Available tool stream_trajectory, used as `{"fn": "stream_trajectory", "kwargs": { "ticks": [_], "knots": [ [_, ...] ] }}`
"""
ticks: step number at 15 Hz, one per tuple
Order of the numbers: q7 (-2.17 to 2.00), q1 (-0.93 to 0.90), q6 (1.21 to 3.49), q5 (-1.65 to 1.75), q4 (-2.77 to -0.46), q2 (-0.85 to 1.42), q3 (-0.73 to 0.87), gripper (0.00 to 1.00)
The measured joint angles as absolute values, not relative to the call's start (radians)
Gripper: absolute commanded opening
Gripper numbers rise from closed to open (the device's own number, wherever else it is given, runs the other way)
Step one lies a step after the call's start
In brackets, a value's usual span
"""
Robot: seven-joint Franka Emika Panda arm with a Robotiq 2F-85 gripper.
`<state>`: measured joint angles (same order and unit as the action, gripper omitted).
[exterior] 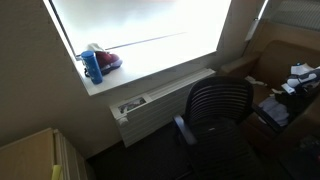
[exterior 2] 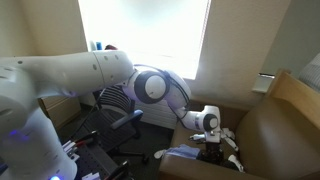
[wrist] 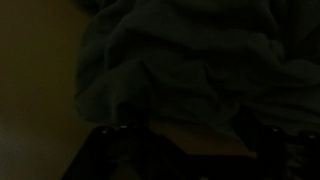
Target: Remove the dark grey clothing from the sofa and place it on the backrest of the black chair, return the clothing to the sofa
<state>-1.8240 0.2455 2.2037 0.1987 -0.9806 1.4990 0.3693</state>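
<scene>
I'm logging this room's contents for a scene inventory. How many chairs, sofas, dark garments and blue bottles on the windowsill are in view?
Black chair: 1
Sofa: 1
Dark grey clothing: 1
Blue bottle: 1
Total: 4

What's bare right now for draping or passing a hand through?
Free: the backrest of the black chair, nothing draped on it; the brown sofa cushion beside the end effector. Crowded: under the end effector, where the dark grey clothing lies bunched; the windowsill end holding the blue bottle.
</scene>
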Motion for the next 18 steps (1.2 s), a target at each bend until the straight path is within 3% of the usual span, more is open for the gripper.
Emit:
{"fn": "stream_trajectory", "kwargs": {
  "ticks": [7,9,15,16,18],
  "knots": [
    [-1.855,0.242,2.215,0.199,-0.983,1.498,0.371,0.05],
    [-1.901,0.236,2.284,0.202,-0.974,1.497,0.387,0.0],
    [-2.017,0.205,2.516,0.202,-0.944,1.422,0.479,0.0],
    [-2.027,0.204,2.537,0.202,-0.943,1.407,0.489,0.26],
    [-2.007,0.204,2.533,0.202,-0.948,1.381,0.489,0.33]
  ]
}}
